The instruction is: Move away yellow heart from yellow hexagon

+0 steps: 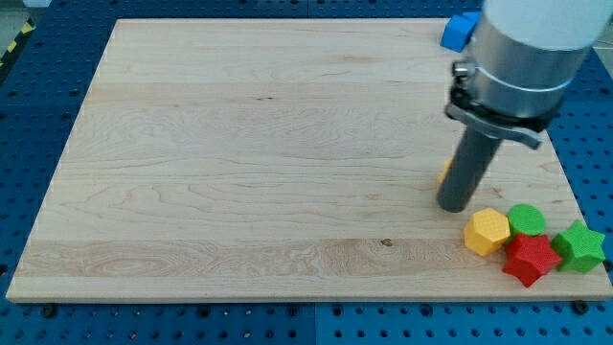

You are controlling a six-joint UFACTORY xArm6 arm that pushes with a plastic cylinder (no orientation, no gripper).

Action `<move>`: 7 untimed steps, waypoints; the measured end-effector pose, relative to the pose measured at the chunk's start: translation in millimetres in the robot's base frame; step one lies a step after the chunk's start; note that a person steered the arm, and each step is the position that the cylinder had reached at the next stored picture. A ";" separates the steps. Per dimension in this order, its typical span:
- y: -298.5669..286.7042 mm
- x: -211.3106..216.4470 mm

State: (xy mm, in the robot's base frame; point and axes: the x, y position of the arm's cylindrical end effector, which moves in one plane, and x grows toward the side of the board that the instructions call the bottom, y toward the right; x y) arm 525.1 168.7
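The yellow hexagon (487, 231) lies near the board's lower right corner. Only a thin yellow sliver (444, 173) shows at the left edge of my rod, above and left of the hexagon. It may be the yellow heart, but the rod hides most of it. My tip (452, 207) rests on the board just up and left of the hexagon, a short gap away, and directly in front of the yellow sliver.
A green round block (526, 219), a red star (530, 259) and a green star (580, 246) crowd right of the hexagon by the wooden board's (239, 172) right edge. A blue block (460, 31) sits at the top right edge.
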 end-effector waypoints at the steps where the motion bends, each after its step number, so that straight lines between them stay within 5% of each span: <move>1: 24.3 0.0; 4: 40.7 -33.9; 7: 30.9 -18.0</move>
State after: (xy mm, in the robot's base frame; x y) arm 507.1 199.6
